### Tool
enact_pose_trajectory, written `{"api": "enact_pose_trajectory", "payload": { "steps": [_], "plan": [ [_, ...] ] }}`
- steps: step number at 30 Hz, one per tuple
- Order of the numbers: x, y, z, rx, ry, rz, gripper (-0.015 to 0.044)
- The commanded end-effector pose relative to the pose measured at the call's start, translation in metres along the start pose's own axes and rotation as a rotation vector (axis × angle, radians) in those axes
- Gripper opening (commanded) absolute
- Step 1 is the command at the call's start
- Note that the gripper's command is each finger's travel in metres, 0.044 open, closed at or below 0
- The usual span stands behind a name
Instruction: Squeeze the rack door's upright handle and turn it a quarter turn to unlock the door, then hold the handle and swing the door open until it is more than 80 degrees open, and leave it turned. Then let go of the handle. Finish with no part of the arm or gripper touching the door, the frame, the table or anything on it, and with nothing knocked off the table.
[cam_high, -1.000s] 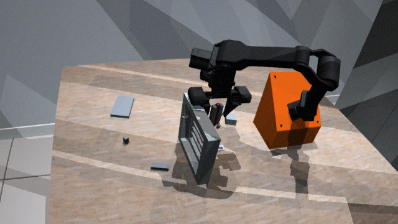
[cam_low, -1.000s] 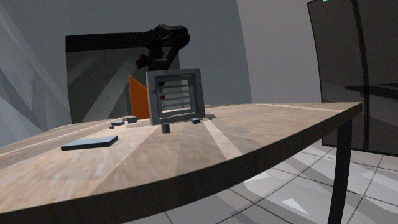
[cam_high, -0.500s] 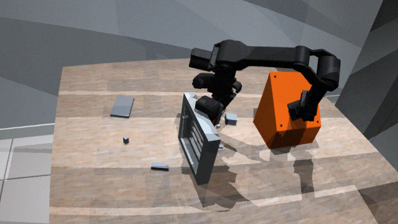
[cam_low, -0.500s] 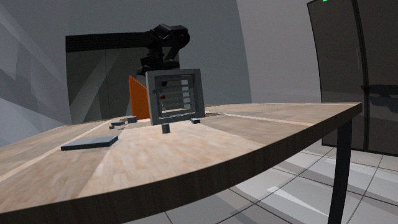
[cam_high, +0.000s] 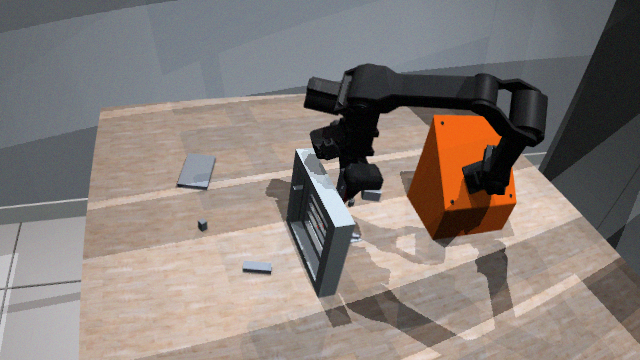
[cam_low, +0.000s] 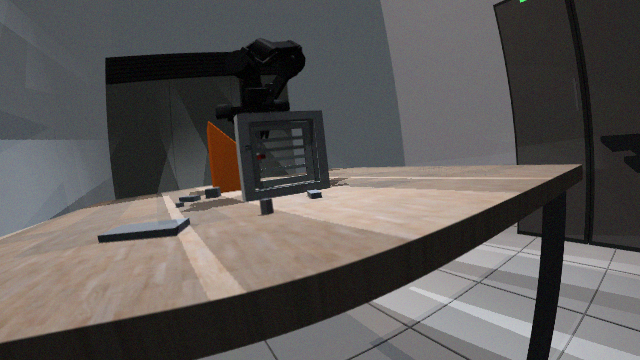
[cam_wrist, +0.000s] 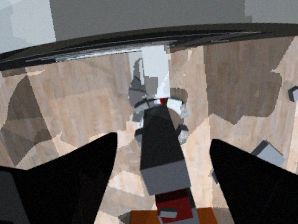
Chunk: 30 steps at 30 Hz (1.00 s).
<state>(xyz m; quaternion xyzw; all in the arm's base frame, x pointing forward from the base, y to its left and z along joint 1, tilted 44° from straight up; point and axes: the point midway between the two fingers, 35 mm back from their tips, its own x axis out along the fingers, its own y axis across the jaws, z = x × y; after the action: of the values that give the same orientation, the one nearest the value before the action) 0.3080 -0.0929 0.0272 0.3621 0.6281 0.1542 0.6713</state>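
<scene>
Between the open pincer (cam_high: 346, 196) (cam_low: 264, 134) (cam_wrist: 164, 143)'s fingers, the handle (cam_wrist: 161, 142) has its long axis upright.

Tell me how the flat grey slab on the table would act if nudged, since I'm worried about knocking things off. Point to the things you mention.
The flat grey slab (cam_high: 197, 171) (cam_low: 145, 231) looks rigid, its edges straight. Lying low on its broad face, it would probably slide rather than tip. With flat sides, it seems unlikely to roll.

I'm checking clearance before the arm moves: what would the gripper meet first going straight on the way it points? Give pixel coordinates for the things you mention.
Probably the dark upright handle (cam_wrist: 162, 142), lying between its open fingers; depth is unclear.
</scene>
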Motion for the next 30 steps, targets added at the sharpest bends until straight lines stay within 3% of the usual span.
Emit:
{"api": "enact_pose_trajectory", "payload": {
  "steps": [1,30],
  "plan": [
    [-0.0002,0.0005,0.0005,-0.162,-0.003,0.003,0.0286],
    [0.0001,0.0001,0.0006,-1.6,-0.004,-0.002,0.0286]
  ]
}}
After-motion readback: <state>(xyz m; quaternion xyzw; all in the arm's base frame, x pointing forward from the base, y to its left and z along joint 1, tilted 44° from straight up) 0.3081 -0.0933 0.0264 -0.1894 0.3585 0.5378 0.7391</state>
